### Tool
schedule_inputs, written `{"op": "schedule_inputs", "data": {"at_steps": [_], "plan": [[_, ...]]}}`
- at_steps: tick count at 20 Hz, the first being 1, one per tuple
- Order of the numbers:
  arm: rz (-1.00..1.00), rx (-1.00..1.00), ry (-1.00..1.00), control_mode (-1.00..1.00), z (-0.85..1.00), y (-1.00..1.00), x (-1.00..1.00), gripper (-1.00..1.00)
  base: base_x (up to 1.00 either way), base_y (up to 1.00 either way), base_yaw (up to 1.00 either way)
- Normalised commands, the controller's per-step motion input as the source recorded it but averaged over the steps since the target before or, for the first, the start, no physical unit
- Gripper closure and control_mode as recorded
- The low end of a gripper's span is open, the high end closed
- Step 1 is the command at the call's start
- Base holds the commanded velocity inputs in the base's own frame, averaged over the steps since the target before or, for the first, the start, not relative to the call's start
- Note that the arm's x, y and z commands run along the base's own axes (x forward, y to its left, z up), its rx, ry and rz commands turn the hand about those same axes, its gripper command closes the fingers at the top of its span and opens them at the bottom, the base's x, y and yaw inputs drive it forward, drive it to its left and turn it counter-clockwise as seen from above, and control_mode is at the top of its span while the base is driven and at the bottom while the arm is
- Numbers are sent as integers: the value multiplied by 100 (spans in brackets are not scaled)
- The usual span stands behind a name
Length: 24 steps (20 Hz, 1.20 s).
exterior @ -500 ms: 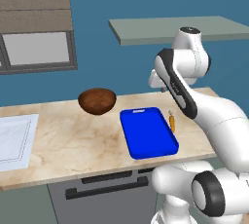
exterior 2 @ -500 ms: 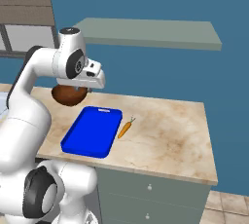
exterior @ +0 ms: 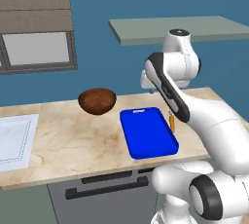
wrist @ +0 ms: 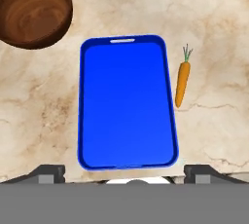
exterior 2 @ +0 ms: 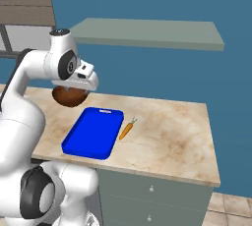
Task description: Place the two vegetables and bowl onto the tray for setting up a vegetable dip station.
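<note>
The end effector point(wrist: 124, 172) hangs spread and empty above the blue tray point(wrist: 127, 101), which is bare, so I judge the first pick is still to be made; next it must drop onto the carrot point(wrist: 182, 83) just beside the tray's long edge. One carrot, one bowl point(wrist: 33, 9) off the tray's far corner toward the worktop's back edge, one tray; I can find no green vegetable.

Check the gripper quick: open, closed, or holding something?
Gripper: open and empty, fingers spread wide above the near end of the blue tray.
</note>
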Motion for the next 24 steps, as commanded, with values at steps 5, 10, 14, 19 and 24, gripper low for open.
{"op": "schedule_inputs", "data": {"at_steps": [5, 10, 14, 19, 24], "plan": [[-14, 0, 0, -100, -20, 36, 18, -100, 0, 0, 0], [-16, 0, 0, -100, -24, 46, 30, -100, 0, 0, 0], [-18, -2, -1, -100, -27, 46, 43, -100, 0, 0, 0], [-18, -1, -2, -100, -30, 43, 51, -100, 0, 0, 0], [-14, 0, 0, -100, -24, 22, 66, -100, 0, 0, 0]]}}
